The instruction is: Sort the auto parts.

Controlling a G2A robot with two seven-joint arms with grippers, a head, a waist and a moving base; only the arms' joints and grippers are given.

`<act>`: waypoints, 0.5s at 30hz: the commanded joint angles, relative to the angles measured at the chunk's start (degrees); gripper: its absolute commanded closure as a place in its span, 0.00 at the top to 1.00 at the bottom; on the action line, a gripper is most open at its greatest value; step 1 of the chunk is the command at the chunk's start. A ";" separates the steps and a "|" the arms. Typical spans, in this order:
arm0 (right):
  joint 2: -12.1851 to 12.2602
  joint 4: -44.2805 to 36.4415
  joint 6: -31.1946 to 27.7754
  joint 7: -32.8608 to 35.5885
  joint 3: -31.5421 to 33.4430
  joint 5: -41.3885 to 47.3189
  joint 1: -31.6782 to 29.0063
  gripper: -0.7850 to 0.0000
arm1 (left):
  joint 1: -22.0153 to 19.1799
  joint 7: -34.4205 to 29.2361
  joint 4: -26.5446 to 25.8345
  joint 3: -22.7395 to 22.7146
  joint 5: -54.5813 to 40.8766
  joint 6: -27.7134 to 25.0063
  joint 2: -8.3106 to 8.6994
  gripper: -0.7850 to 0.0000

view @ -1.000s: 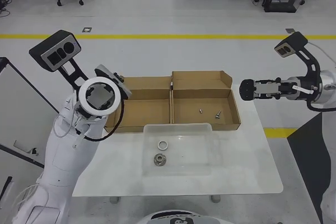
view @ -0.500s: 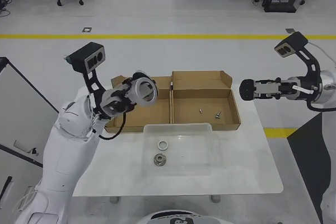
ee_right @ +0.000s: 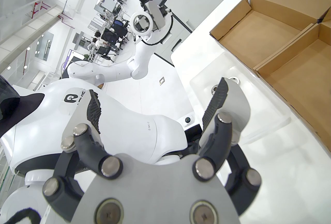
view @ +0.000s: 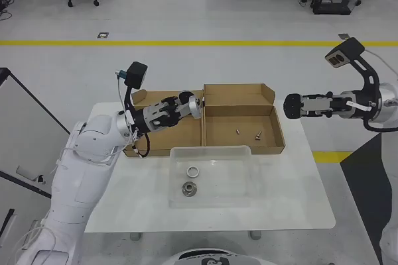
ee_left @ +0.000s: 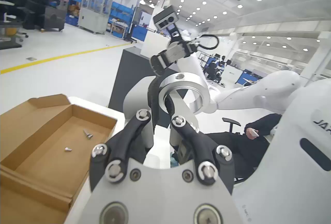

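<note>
A silver metal ring [view: 194, 106] hangs over the divide between the two cardboard boxes, with my left gripper [view: 182, 108] shut on it. In the left wrist view one finger sits inside the ring [ee_left: 184, 91] and one outside, pinching its wall at my left gripper [ee_left: 165, 106]. My right gripper [view: 290, 106] is held off the table's right side, beyond the right box [view: 272, 106]; it is open [ee_right: 157, 91] and holds nothing. Two small bolts [view: 237, 130] [view: 259, 135] lie in the right box. The left box [view: 172, 129] looks bare.
A clear plastic tray [view: 212, 152] sits in front of the boxes, holding a white ring [view: 194, 171] and a grey flanged part [view: 188, 189]. White tabletop [view: 298, 199] lies free to the tray's right and front.
My left arm has swung down from near the camera and out to the right, carrying the ring to the divide between the boxes. The right arm has not moved.
</note>
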 commanded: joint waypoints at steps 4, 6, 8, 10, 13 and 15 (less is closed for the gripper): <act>0.00 0.00 0.00 0.00 0.00 0.00 0.00 1.00 | -0.98 -1.26 0.79 -0.54 8.90 5.03 0.46 0.00; 0.00 0.00 0.00 0.00 0.00 0.00 0.00 1.00 | -2.02 -3.39 0.74 -0.83 14.24 7.02 0.80 0.00; 0.00 0.00 0.00 0.00 0.00 0.00 0.00 1.00 | -3.02 -5.92 1.11 -0.65 19.00 8.69 1.10 0.00; 0.00 0.00 0.00 0.00 0.00 0.00 0.00 1.00 | -4.39 -8.16 1.60 -0.19 23.00 9.91 1.33 0.00; 0.00 0.00 0.00 0.00 0.00 0.00 0.00 1.00 | -6.97 -11.38 3.11 1.24 27.35 10.93 1.51 0.00; 0.00 0.00 0.00 0.00 0.00 0.00 0.00 1.00 | -9.07 -13.13 4.48 2.76 29.72 11.30 1.49 0.00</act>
